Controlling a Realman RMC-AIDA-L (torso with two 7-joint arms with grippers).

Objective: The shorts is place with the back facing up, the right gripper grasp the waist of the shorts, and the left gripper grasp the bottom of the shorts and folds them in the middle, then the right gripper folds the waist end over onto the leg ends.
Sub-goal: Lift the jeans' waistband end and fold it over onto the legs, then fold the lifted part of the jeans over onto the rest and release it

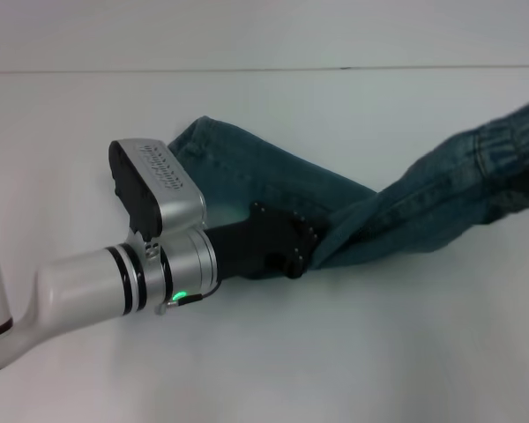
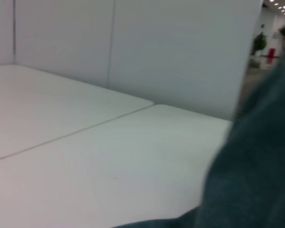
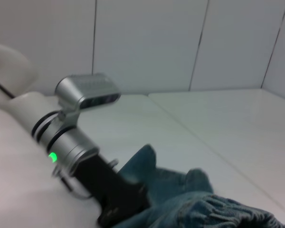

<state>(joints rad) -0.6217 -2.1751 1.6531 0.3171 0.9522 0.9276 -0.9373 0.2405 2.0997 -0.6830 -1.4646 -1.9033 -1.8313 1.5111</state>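
- The shorts lay stretched across the white worktop, running from the middle out toward the robot's right, with the denim twisted and bunched where the left arm met it.
- The left claw, black on a silver wrist with a green light glowing, had reached in from the robot's left and sat right at the fold of the cloth, near the centre of the worktop.
- Its fingertips were pressed together on the denim; the fabric gathered toward that spot.
- One leg lay flat behind the claw, pointing back and to the left, its hem end resting on the surface near the wrist camera housing.
- The waist, ruched and gathered, was at the far right edge of the head view and looked lifted off the worktop.
- From the right wrist view, the waistband filled the near corner, with the left arm's silver wrist and black claw body beyond it against the denim.
- The right claw itself did not show in any view.
- The left wrist view showed only dark denim close up on one side, with bare white worktop and white wall panels beyond.
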